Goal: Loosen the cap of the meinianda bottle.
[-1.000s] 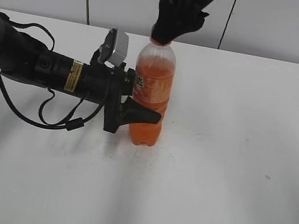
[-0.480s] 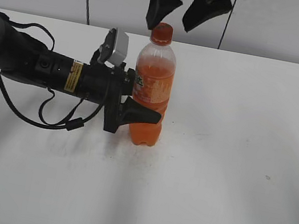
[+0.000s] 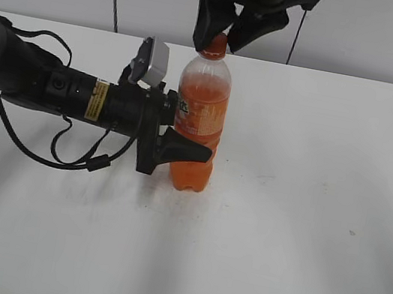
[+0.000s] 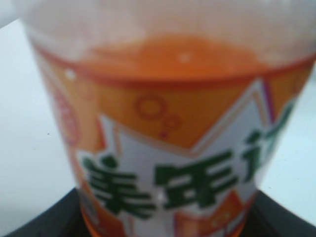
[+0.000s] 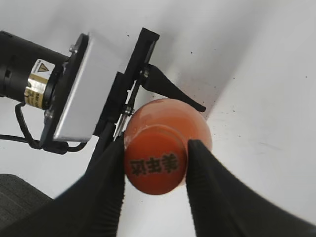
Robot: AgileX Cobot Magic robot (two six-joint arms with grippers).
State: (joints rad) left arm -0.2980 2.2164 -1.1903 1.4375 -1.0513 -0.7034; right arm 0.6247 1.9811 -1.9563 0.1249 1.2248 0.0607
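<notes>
The meinianda bottle stands upright on the white table, with orange liquid and an orange-and-white label. My left gripper reaches in from the left and is shut on the bottle's body at label height. The label fills the left wrist view, with dark finger edges at the bottom corners. The orange cap is on the neck. My right gripper comes down from above with a finger on each side of the cap. In the right wrist view the fingers press against the cap from left and right.
The white table extends around the bottle, with a grey panelled wall behind. The left arm's black body and cables lie across the table's left side. The left wrist camera housing sits close beside the bottle.
Two seconds ago the right gripper held the cap. Half a second ago it was open and raised above it. Now it has come down and closed around the cap again. The left arm and bottle are still.
</notes>
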